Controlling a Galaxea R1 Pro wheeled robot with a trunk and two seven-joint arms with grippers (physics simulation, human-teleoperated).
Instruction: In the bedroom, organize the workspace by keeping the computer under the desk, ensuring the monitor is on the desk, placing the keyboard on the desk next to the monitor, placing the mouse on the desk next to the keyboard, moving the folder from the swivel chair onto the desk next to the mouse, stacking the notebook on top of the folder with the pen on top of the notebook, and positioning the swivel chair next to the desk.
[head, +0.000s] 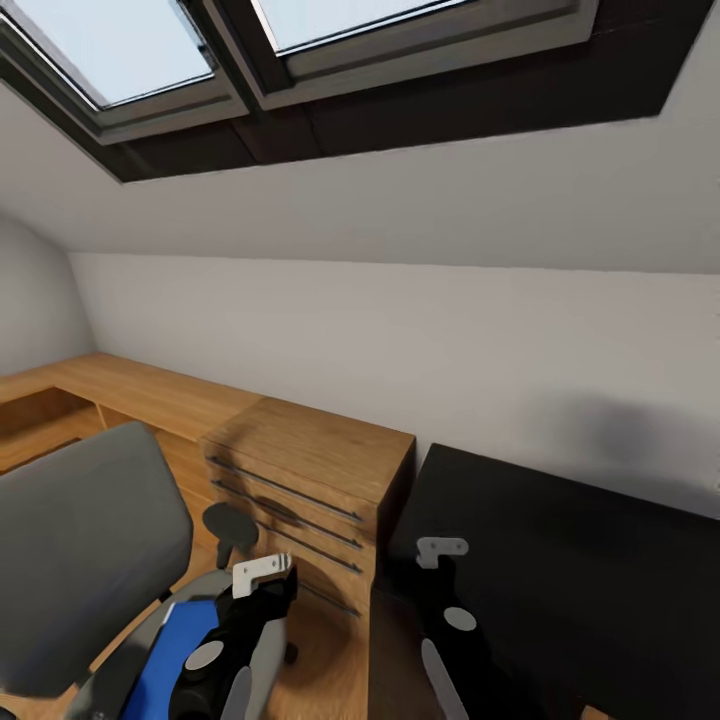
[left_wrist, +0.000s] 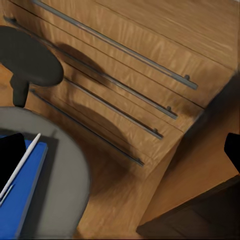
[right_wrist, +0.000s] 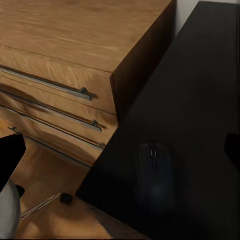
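Nearest, the left gripper (head: 262, 575) hangs over the chair (head: 85, 560) seat and the right gripper (head: 441, 551) over the desk (head: 600, 560) near its left edge; whether either is spread or pressed together I cannot tell.

On the seat lies the blue folder (left_wrist: 22, 200) with the white pen (left_wrist: 22, 162) on it, the pen's long axis running slantwise across the folder toward the dresser (head: 310, 470). A black thing (left_wrist: 11, 157) overlaps the folder.

The mouse (right_wrist: 155, 172) sits on the desk near its front-left corner, pointing toward the wall.

Risks, as I judge: lifting the folder could roll the pen off; the chair may roll when pressed.
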